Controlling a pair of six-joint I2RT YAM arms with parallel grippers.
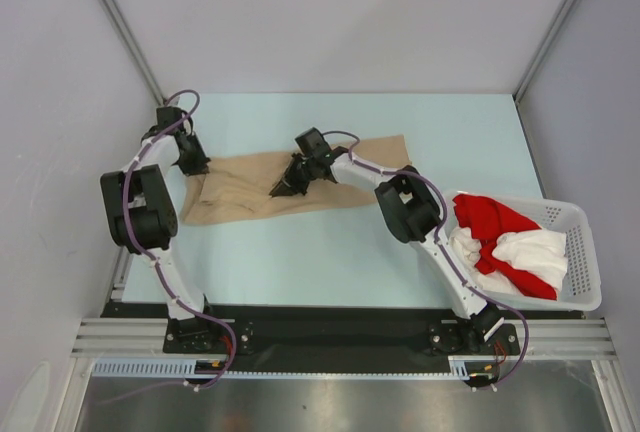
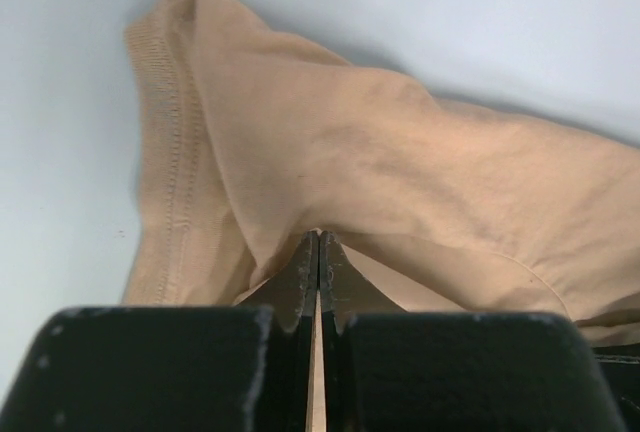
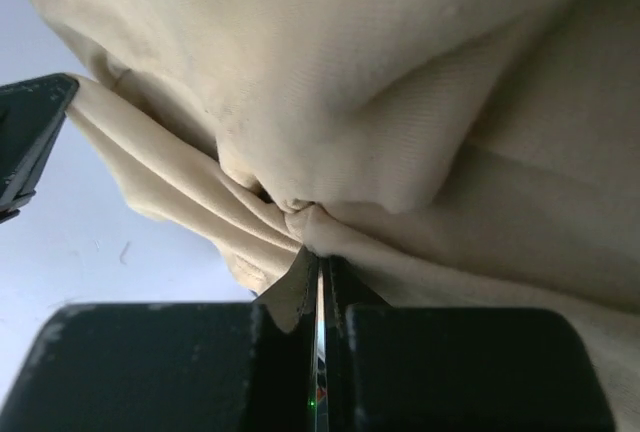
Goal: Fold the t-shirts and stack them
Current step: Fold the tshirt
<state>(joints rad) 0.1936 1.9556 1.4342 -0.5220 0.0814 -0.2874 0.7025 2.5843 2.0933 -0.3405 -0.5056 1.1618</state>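
Tension matters for this fold: the beige t-shirt (image 1: 245, 192), lying across the middle of the table (image 1: 330, 262), should be raised evenly at both pinches so no slack bunches between them. The left gripper (image 2: 318, 252) is clamped on cloth by the hemmed edge, the right gripper (image 3: 320, 267) on a gathered pucker nearer the shirt's middle.
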